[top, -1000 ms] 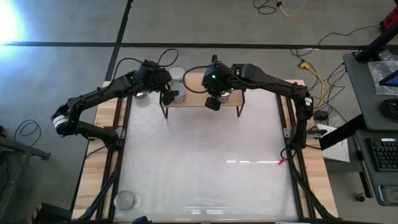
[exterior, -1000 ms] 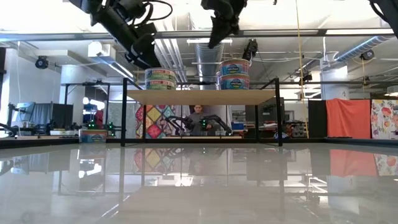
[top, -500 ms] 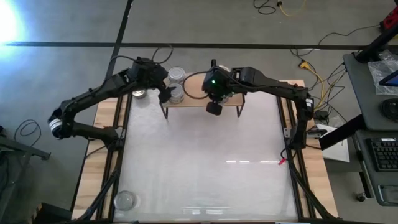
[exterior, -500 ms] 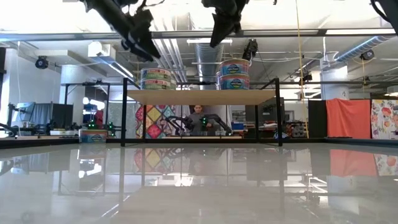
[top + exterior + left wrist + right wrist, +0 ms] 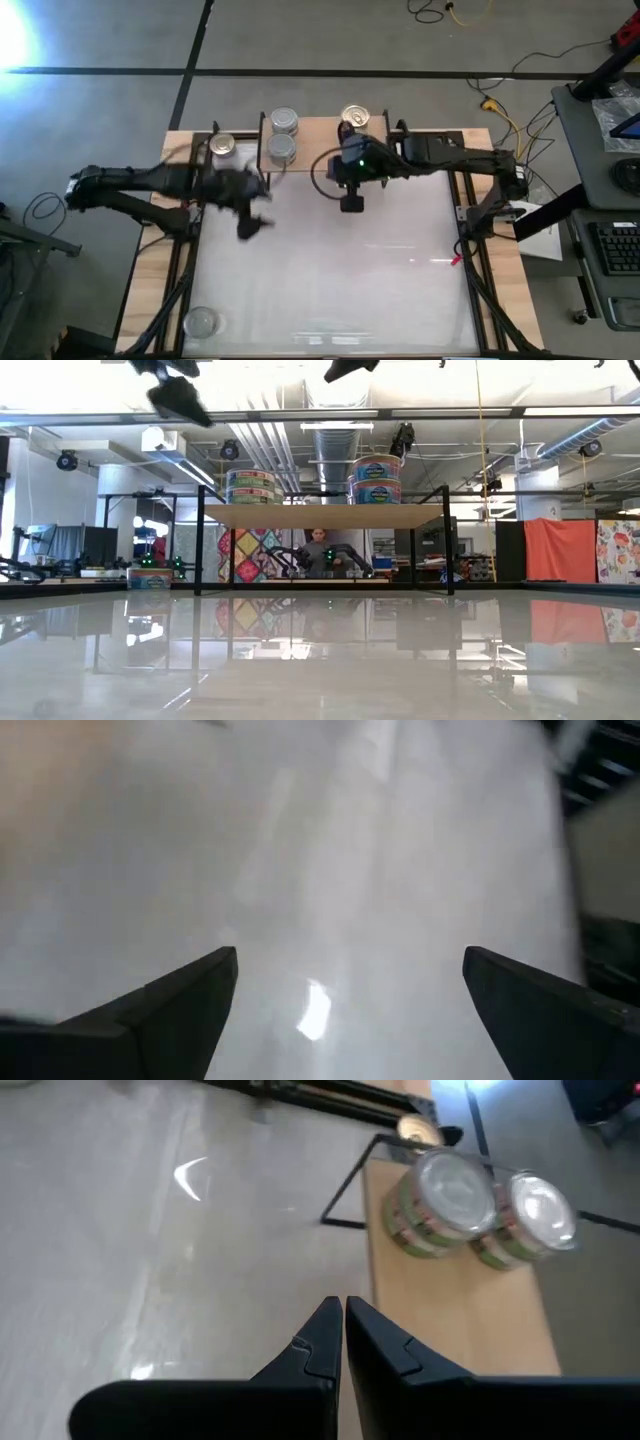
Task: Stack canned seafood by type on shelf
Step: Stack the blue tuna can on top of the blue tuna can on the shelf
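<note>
The light-wood shelf stands at the table's far edge. Two silver-topped tins sit on its left part, and the right wrist view shows both as stacks. A gold-topped stack sits further right. Another tin rests on the table left of the shelf. My left gripper hangs open over bare table, near and left of the shelf. My right gripper is shut and empty, just in front of the shelf.
A clear round object lies at the table's near left corner. The white table surface stretches between the shelf and the near edge. In the low view, a person sits in the room beyond the shelf.
My left gripper has left the silver-topped tins on the shelf, risen, and swung fast toward the table's near and left side. My right gripper has drawn back from above the shelf toward the near edge and risen. The tins stay on the shelf.
</note>
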Controlling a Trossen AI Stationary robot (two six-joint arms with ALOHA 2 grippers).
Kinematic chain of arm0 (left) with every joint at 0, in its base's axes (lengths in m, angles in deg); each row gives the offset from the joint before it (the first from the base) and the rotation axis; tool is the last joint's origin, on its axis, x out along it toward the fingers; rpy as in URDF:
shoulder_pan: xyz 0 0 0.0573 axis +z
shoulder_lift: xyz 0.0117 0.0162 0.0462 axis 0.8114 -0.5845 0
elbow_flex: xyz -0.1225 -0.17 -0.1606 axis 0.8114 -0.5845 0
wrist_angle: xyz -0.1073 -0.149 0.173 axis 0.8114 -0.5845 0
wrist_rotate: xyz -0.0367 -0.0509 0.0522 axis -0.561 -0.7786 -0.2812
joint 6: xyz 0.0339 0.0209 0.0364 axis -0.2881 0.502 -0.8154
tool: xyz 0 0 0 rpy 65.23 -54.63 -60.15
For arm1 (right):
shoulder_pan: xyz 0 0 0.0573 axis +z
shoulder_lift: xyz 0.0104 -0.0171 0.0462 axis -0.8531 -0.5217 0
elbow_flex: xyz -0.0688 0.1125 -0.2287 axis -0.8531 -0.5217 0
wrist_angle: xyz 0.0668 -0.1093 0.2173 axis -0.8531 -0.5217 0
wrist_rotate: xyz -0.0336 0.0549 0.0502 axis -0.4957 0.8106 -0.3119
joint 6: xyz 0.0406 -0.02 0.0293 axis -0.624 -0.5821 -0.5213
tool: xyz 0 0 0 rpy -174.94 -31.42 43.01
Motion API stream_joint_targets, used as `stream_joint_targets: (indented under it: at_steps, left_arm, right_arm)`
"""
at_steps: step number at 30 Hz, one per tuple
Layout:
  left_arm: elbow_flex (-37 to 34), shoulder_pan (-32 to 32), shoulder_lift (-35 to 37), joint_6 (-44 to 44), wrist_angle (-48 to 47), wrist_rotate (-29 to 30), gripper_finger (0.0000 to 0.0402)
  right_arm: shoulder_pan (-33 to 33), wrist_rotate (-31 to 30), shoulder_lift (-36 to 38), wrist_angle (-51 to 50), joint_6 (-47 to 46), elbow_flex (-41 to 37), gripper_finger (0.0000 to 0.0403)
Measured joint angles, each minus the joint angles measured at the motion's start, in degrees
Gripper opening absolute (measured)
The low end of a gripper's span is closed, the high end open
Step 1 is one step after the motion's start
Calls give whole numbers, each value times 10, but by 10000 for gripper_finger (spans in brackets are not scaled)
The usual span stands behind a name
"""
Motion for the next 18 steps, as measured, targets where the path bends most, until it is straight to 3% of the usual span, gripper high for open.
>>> stream_joint_targets:
  at_steps: [5, 8, 13, 18]
  left_arm:
    - [-10, -177, -15, 191, -16, 17, 372]
    - [-10, -247, -26, 267, -48, 108, 372]
    - [-10, -273, -31, 366, -182, 286, 372]
    - [-10, -258, -11, 386, -237, 447, 372]
  right_arm:
    - [22, 0, 29, 28, -8, -73, 11]
    - [41, 0, 42, 39, -48, -103, 11]
    - [97, -1, 69, 83, -116, -162, 11]
    - [169, -1, 88, 110, -189, -211, 11]
